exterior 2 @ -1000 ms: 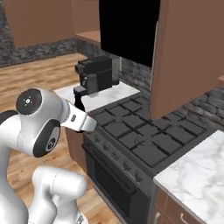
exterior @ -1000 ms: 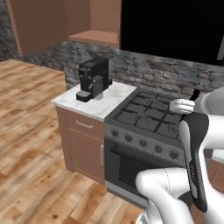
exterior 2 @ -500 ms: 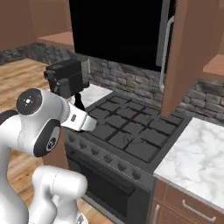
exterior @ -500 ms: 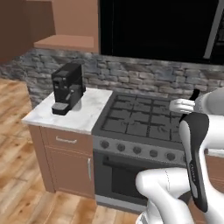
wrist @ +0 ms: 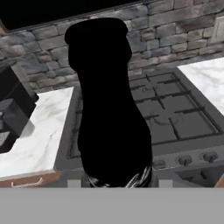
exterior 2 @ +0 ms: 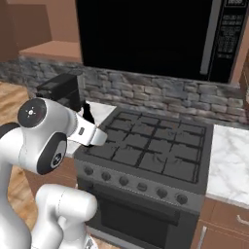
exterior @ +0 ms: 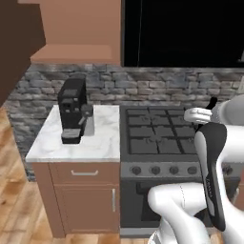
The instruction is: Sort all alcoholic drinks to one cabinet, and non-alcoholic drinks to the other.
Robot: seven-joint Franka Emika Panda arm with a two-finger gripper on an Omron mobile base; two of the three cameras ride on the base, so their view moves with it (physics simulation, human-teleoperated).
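Hand view, centre of frame: small black contoured cola-style bottle [wrist: 111,105], held upright in the narrowed jaws of the two-finger gripper [wrist: 117,180], apparently carried above the grey gas stove [wrist: 175,118] toward its cabinet.

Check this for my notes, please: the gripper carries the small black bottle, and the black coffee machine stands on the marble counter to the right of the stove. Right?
Not quite. The coffee machine stands on the marble counter to the left of the stove, as the left base view shows. The rest holds: in the hand view the black bottle stands upright in the gripper.
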